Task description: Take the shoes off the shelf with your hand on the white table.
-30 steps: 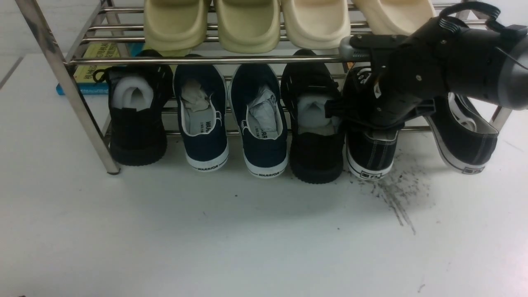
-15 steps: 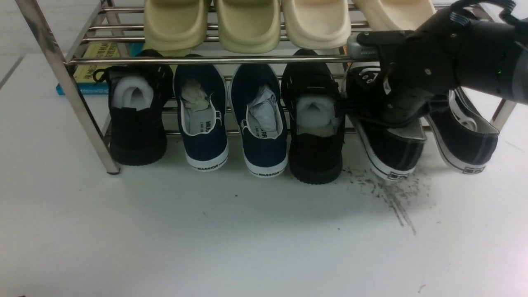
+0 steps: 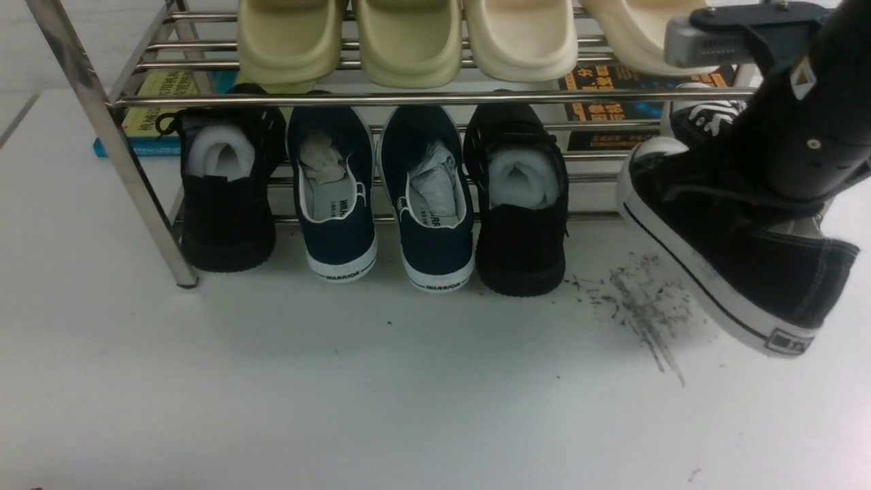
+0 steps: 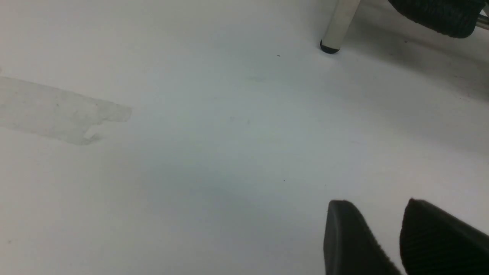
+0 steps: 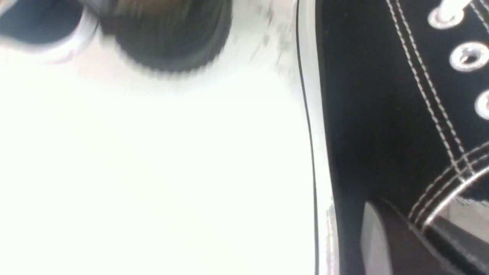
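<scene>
Black sneaker [image 3: 735,272] — steel shelf [image 3: 340,99] close behind

Bare desk [image 3: 340,395] lies open before the shelf [image 3: 102,136]. Its lower tier has a gap right of the black chunky shoe [image 3: 520,224], under the front bar [image 3: 599,96]; a tilted sneaker [image 3: 735,252] hangs alongside.

You're looking at a matte white table [image 3: 381,395] that's carrying the steel shelf [image 3: 102,129], whose front leg is standing on a small black foot [image 4: 328,47]. Black scuff streaks [image 3: 643,316] are marking the table right of centre, just in front of the shelf. A blue-edged book [image 3: 112,146] is lying flat behind that leg (its title is too small to read). A pale, tape-like patch [image 4: 57,112] is showing in the left wrist view.
</scene>
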Controlling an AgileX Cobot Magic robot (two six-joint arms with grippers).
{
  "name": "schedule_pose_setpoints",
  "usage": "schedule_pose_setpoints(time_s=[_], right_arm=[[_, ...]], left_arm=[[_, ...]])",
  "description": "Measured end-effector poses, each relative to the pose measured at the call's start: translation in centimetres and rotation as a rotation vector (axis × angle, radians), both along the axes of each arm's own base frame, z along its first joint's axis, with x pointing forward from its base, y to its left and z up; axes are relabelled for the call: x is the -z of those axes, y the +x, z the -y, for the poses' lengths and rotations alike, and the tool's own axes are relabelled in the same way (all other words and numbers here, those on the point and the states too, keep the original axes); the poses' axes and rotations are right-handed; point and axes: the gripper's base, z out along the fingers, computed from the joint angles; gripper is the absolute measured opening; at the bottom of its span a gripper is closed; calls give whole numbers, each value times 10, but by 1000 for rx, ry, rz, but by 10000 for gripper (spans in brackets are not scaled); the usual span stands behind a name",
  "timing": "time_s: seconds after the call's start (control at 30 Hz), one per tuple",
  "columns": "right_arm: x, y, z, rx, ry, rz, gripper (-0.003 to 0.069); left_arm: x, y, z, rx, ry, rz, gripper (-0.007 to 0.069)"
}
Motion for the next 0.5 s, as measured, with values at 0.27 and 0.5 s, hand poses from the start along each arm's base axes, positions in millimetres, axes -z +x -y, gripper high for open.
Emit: schedule_pose_setpoints(time_s=[0.27, 0.5], right_arm=[[21, -74, -6, -148, 94, -143, 1], [45, -132, -38, -278, 131, -219, 4]], left_arm=[[0, 0, 0, 0, 0, 0, 239], [0, 0, 0, 0, 0, 0, 239]])
